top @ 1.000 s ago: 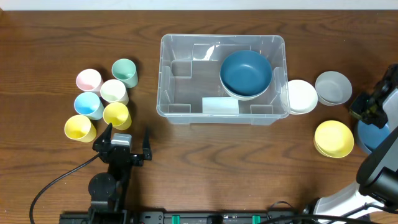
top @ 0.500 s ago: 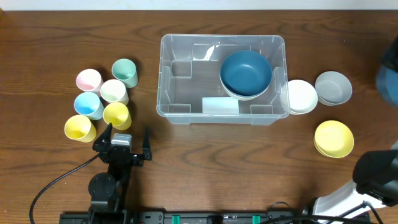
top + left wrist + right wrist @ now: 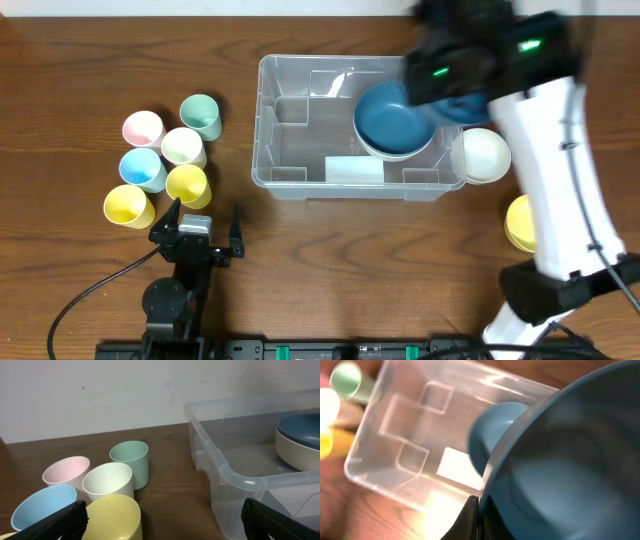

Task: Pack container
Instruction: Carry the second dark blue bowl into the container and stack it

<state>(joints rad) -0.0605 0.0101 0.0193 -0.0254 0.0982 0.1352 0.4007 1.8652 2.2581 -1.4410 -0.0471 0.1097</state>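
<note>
Right gripper (image 3: 478, 512) pinched the rim of a blue bowl (image 3: 560, 460) above the container (image 3: 290, 150) (another bowl (image 3: 385, 125) sat inside); it probably needed lowering onto that one, then releasing.

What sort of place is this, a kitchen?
More likely a robotics lab or test bench: a robot arm holds a blue bowl over a clear container on a wooden table, with coloured cups set out beside it.
</note>
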